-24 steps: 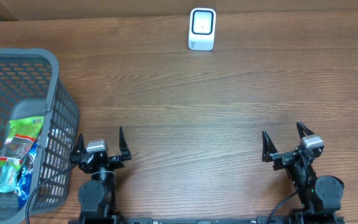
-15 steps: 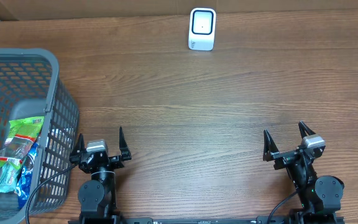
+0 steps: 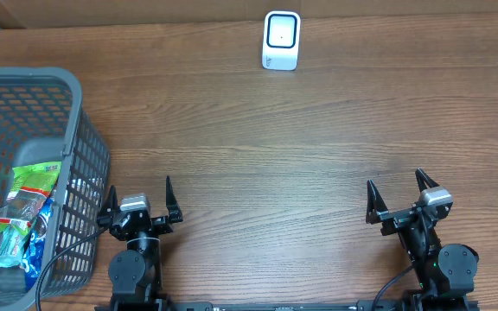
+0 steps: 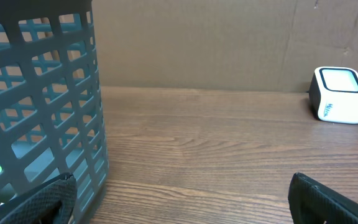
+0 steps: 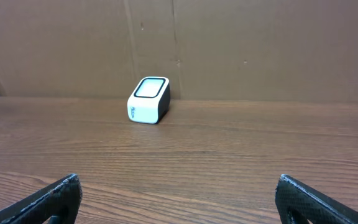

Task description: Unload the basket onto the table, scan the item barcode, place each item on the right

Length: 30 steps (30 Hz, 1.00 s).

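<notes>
Packaged items, green, clear and blue, lie in the grey mesh basket at the left; no barcode shows on them. A white barcode scanner stands at the table's far edge, also seen as the white scanner in the left wrist view and the scanner in the right wrist view. My left gripper is open near the front edge, just right of the basket, with nothing between its fingers. At the front right, my right gripper is open too and holds nothing.
The basket wall fills the left of the left wrist view, close to the left finger. A brown cardboard wall backs the wooden table.
The right gripper shifted very slightly to the right. Nothing else moved.
</notes>
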Tool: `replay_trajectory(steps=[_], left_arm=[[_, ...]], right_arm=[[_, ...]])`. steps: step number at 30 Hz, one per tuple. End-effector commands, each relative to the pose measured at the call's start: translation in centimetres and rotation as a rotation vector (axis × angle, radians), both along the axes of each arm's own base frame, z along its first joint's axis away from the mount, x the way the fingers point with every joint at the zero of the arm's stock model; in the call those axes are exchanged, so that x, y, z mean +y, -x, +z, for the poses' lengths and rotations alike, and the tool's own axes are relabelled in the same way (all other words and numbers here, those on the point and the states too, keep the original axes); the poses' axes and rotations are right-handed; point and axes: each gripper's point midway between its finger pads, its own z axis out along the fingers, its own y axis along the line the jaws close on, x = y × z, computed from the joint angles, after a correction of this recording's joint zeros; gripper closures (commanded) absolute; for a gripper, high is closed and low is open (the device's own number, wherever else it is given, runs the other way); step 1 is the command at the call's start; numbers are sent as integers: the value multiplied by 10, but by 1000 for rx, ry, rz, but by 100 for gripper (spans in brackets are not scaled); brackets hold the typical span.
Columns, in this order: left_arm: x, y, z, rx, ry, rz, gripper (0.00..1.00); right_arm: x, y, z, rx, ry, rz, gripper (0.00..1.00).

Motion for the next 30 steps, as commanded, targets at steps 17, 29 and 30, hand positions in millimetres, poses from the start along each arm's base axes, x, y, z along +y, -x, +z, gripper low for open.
replay_trajectory(steps=[17,29,30], left_arm=[[0,0,1,-5,-14,-5,1],[3,1,1,5,-73,8,0],[3,1,1,5,-73,8,0]], right_arm=[[-1,-1,-2,0,-5,-11,0],[-2,-1,-1,-4,-5,-12,0],[-2,-1,-1,-6,-5,-11,0]])
